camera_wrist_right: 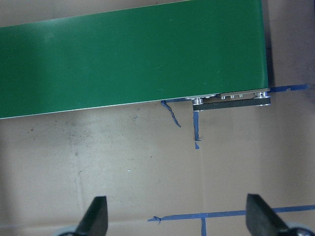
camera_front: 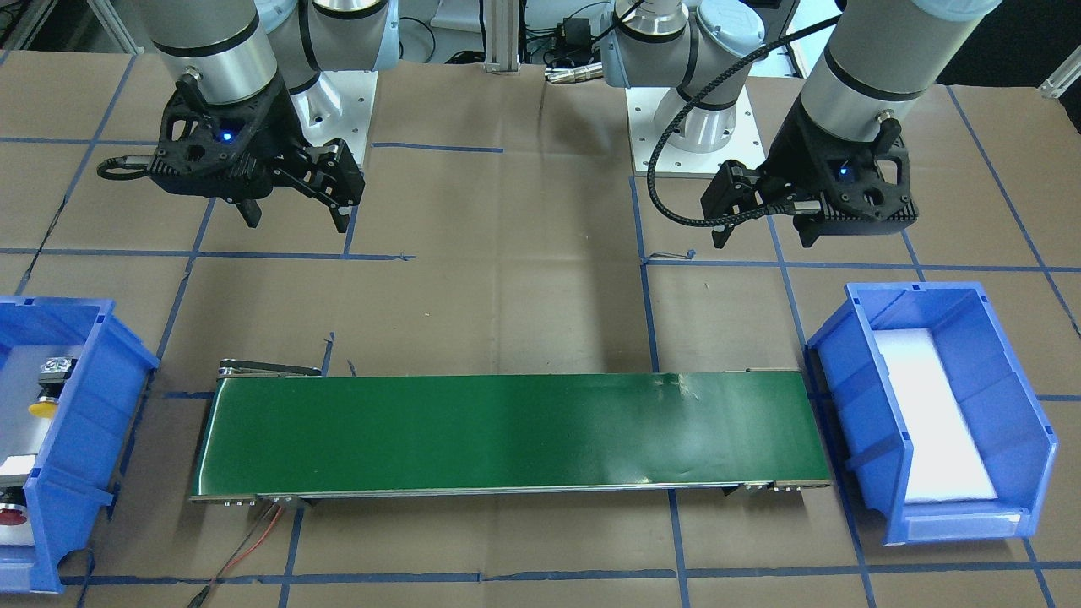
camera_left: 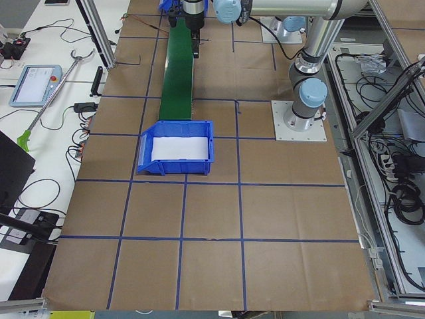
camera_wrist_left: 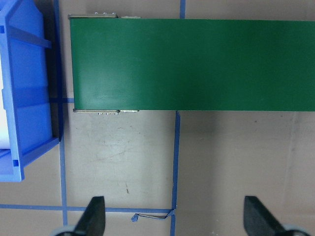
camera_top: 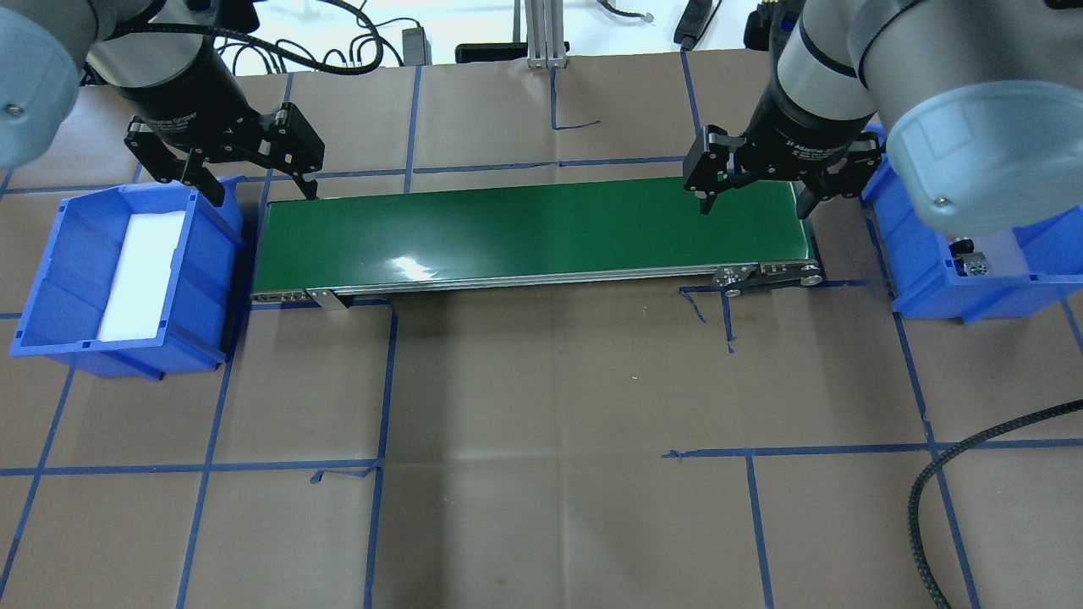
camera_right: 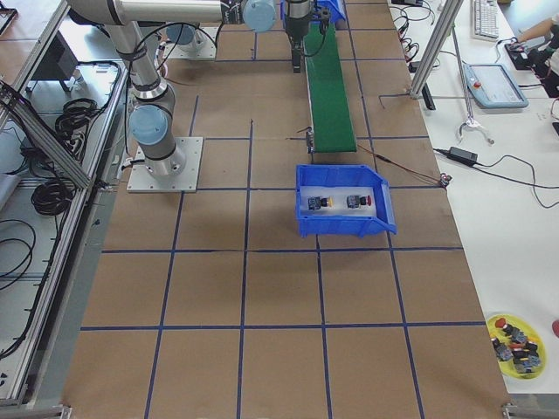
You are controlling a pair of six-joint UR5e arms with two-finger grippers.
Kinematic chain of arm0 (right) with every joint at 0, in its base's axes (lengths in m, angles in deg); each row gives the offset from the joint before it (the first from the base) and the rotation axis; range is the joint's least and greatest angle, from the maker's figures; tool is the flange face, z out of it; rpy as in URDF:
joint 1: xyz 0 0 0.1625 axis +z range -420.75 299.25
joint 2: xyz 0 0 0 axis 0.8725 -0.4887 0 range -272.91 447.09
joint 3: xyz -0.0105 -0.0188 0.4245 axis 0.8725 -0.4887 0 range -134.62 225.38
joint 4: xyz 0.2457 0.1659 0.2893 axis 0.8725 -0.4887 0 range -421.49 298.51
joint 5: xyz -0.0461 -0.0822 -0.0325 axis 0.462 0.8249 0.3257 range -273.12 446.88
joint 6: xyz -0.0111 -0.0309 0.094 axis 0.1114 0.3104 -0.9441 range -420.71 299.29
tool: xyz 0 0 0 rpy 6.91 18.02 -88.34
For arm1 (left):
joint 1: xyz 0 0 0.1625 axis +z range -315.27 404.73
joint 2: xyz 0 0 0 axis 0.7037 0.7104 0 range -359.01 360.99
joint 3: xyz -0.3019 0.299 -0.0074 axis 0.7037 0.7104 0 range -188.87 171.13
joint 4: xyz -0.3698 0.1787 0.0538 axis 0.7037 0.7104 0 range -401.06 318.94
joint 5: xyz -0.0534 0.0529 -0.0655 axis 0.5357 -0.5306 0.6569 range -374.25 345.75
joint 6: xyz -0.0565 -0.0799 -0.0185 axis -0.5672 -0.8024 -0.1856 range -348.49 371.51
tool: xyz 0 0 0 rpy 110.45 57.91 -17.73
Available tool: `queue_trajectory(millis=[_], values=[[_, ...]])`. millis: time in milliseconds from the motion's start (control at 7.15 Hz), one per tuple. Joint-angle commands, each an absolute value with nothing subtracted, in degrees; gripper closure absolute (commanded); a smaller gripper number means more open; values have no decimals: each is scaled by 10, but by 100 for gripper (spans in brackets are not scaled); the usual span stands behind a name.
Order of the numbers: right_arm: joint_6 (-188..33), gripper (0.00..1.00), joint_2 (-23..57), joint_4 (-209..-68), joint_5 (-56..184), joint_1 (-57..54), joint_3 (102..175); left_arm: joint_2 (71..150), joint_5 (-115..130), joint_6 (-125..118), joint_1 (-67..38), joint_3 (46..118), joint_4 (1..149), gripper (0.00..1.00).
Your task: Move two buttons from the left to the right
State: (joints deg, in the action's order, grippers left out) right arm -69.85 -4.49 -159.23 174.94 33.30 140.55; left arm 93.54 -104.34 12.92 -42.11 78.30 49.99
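The yellow button (camera_front: 40,409) and the red button (camera_front: 10,513) lie on the white pad of a blue bin (camera_front: 76,422) at the belt's end on my right side. Both also show in the exterior right view, yellow (camera_right: 314,203) and red (camera_right: 358,202). My right gripper (camera_top: 753,207) is open and empty, hovering over the table beside the belt's right end, apart from that bin (camera_top: 922,279). My left gripper (camera_top: 261,193) is open and empty above the table beside the belt's left end. In each wrist view the fingertips (camera_wrist_left: 93,216) (camera_wrist_right: 96,216) stand wide apart over brown paper.
A long green conveyor belt (camera_top: 533,233) runs between the two bins. A second blue bin (camera_top: 51,288) on my left holds only a white foam pad. A black braided cable (camera_top: 973,457) lies at the near right. Blue tape lines cross the brown table cover.
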Motion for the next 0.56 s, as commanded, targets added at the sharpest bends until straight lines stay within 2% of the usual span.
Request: queue_trajectory(millis=[0,420], values=[[-698,0,-45,-1592,1749,333,1406,935,-1043,129,-421,782,500,0],[-699,0,-45,-1592,1750,334,1404,935,-1043,129,-421,782,500,0]])
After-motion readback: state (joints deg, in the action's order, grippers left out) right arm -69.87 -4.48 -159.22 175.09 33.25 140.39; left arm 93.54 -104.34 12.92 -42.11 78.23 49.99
